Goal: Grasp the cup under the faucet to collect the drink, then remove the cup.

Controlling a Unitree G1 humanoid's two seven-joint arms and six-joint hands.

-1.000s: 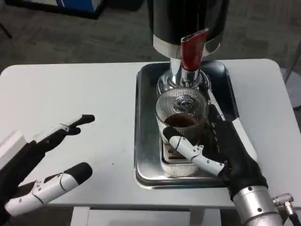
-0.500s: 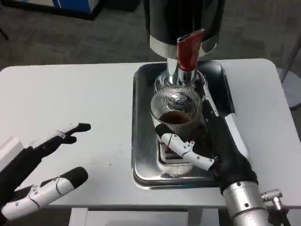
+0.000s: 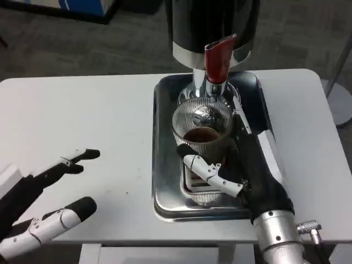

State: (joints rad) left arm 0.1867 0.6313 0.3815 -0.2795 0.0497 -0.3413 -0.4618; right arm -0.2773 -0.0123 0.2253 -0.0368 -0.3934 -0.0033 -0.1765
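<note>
Whole picture shifted left versus a second ago: camera moved, not things. Right robot hand (image 3: pixel 250 173) still wrapped round ribbed clear glass cup (image 3: pixel 202 127), which stays under chrome faucet with red lever (image 3: pixel 215 58), on shiny steel tray (image 3: pixel 165 181). Dark drink already in cup, level looks unchanged; judged ready for removal. Left robot hand (image 3: pixel 47 206) hangs spread, holding nothing, over smooth white bench (image 3: pixel 88 121). Glass ridged, tray mirror-like, rounded corners.

Steel tray (image 3: pixel 165 165) on white table (image 3: pixel 82 115) (slotted drip grate (image 3: pixel 198 184) inside); grey carpet (image 3: pixel 82 44) behind.
</note>
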